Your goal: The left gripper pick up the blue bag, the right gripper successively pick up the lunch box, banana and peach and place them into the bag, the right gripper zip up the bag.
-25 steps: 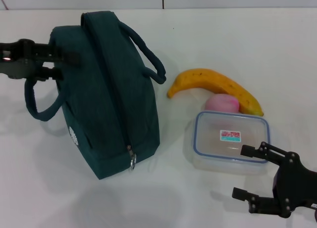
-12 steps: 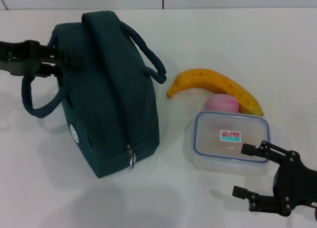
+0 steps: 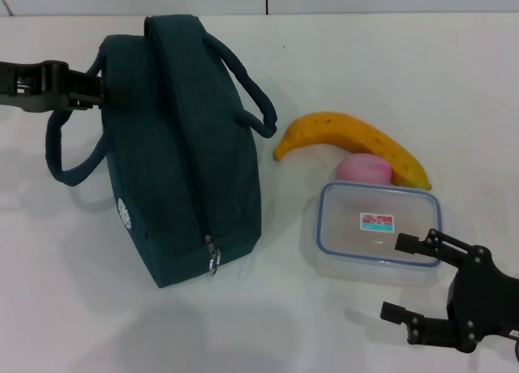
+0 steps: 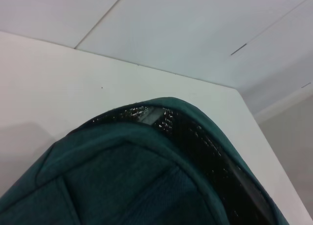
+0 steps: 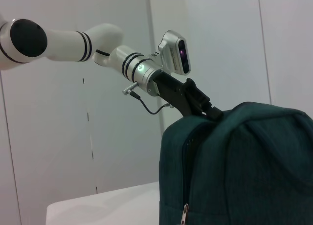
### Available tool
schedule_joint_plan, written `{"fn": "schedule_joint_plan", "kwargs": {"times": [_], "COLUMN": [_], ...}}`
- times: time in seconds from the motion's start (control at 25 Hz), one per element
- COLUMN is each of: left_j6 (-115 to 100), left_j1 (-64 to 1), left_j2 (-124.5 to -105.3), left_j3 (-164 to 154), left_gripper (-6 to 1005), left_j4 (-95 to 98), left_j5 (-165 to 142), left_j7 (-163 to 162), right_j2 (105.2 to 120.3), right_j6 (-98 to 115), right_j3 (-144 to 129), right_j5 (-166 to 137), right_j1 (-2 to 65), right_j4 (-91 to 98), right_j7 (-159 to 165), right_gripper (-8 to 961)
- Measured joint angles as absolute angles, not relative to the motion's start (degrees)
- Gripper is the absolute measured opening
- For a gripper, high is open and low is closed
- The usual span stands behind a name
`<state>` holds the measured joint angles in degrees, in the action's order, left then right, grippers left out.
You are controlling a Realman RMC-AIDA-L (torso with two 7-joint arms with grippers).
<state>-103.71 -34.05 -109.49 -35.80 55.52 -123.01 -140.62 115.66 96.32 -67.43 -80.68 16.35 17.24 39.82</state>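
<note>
Bag (image 3: 182, 158) stood on the white worktop (image 3: 405, 73) toward my left side, zip open along its spine with the ring pull (image 3: 213, 264) hanging at the near end. I had the left gripper (image 3: 109, 96) at the bag's far upper edge, by the root of the left handle (image 3: 69, 150); whether its fingers were pinching the fabric or only pressed against it I could not tell from the head view, and the left wrist view showed only teal cloth and the bag's open mouth with its dark, shiny lining. In the right wrist view that gripper (image 5: 208, 110) sat on the bag's top corner. The right gripper (image 3: 418, 284) hovered low at the near right, fingers spread wide and holding nothing, just beside the box (image 3: 377, 231). The peach (image 3: 365, 169) lay touching the box's far rim, with the banana (image 3: 353, 142) curving just behind it.
</note>
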Motion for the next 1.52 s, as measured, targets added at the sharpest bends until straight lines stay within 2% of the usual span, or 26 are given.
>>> {"fn": "schedule_joint_plan", "kwargs": {"times": [0.12, 0.24, 0.44, 0.92, 1.04, 1.4, 1.52], "left_j6": [-103.71, -103.7, -103.71, -104.93, -104.95, -104.95, -104.95], "left_j1": [-34.17, -34.24, -34.17, -33.61, -33.6, -33.74, -33.65], "left_j2": [-109.34, -109.28, -109.25, -108.65, -108.62, -108.52, -108.52], "left_j3": [-35.71, -35.61, -35.73, -35.6, -35.6, -35.59, -35.59], "left_gripper": [424, 189, 40, 37, 37, 36, 36], "left_j4": [55.33, 55.33, 55.33, 53.49, 53.21, 53.17, 53.17], "left_j5": [-123.13, -123.14, -123.14, -117.18, -117.06, -116.97, -116.93], "left_j7": [-141.2, -141.77, -142.27, -144.15, -144.16, -144.03, -144.02], "right_j2": [115.66, 115.66, 115.66, 114.98, 113.69, 106.82, 105.7], "right_j6": [96.34, 96.46, 96.89, 98.94, 97.47, 98.94, 99.2], "right_j3": [-67.28, -67.14, -67.26, -66.92, -66.89, -64.23, -64.41], "right_j5": [-80.68, -80.56, -79.26, -66.24, -65.09, -64.72, -65.36], "right_j1": [16.35, 16.35, 16.35, 16.02, 16.78, 19.57, 19.12], "right_j4": [17.17, 17.14, 16.99, 14.97, 15.36, 13.94, 12.93], "right_j7": [39.81, 39.86, 39.96, 55.97, 66.92, 96.11, 101.73], "right_gripper": [869, 869, 869, 870, 870, 870, 869]}}
